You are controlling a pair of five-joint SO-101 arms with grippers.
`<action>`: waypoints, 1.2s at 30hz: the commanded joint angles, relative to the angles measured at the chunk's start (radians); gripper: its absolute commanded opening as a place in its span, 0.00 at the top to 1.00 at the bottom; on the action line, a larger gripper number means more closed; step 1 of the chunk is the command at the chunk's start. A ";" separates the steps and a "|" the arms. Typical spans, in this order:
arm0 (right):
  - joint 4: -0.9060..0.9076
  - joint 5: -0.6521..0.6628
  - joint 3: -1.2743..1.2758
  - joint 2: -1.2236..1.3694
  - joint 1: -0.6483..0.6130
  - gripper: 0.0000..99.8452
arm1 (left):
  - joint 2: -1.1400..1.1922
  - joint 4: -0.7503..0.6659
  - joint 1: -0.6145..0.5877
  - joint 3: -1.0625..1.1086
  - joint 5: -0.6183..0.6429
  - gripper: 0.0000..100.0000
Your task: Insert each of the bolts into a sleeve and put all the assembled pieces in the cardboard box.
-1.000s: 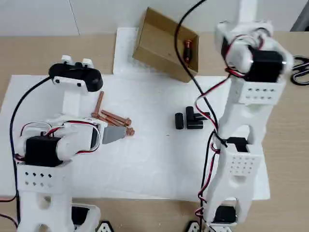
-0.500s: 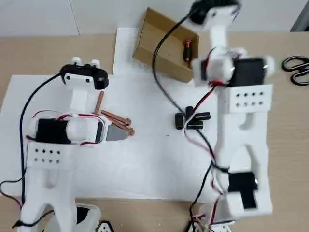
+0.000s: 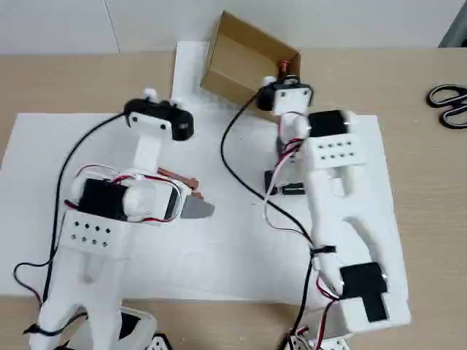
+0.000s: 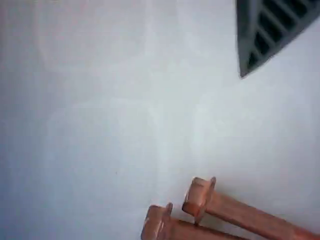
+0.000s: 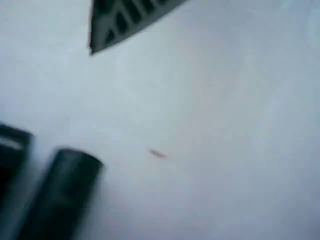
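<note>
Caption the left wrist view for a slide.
Two bare copper bolts lie side by side on the white sheet.

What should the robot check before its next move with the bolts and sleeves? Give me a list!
1. Bolts ready to grab: ok. Two bare bolts lie side by side on the white mat.
2. Sleeves ready: ok. Black sleeves lie on the mat, apart from the bolts.
3. Bolts inside sleeves: not ok. These are not joined yet.
4. Cardboard box open: ok. It sits at the mat's far edge.
5. Finished pieces in the box: cannot tell. The right arm covers that corner.
6. Scissors out of the way: ok. They lie off the mat.
</note>
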 commanded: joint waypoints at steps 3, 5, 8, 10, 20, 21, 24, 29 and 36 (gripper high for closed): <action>-0.088 -0.037 -0.003 0.079 -0.090 0.76 | -0.008 -0.031 0.005 0.054 0.003 0.63; -0.117 -0.037 -0.002 0.122 -0.091 0.76 | -0.008 -0.028 0.005 0.056 0.003 0.63; -0.173 -0.037 -0.002 0.191 -0.091 0.76 | -0.008 -0.028 0.005 0.056 0.002 0.63; -0.211 -0.037 -0.005 0.234 -0.091 0.76 | -0.008 -0.028 0.005 0.056 0.002 0.63; -0.291 -0.038 -0.008 0.344 -0.094 0.76 | -0.003 -0.031 0.005 0.056 0.002 0.63; -0.291 -0.038 -0.008 0.348 -0.096 0.77 | -0.003 -0.031 0.005 0.056 0.002 0.63; -0.305 -0.038 -0.008 0.352 -0.093 0.81 | -0.003 -0.031 0.005 0.056 0.002 0.63; -0.305 -0.038 -0.008 0.352 -0.093 0.86 | -0.003 -0.031 0.005 0.056 0.002 0.63; -0.305 -0.031 -0.008 0.351 -0.093 1.00 | -0.002 -0.032 0.005 0.085 0.002 0.63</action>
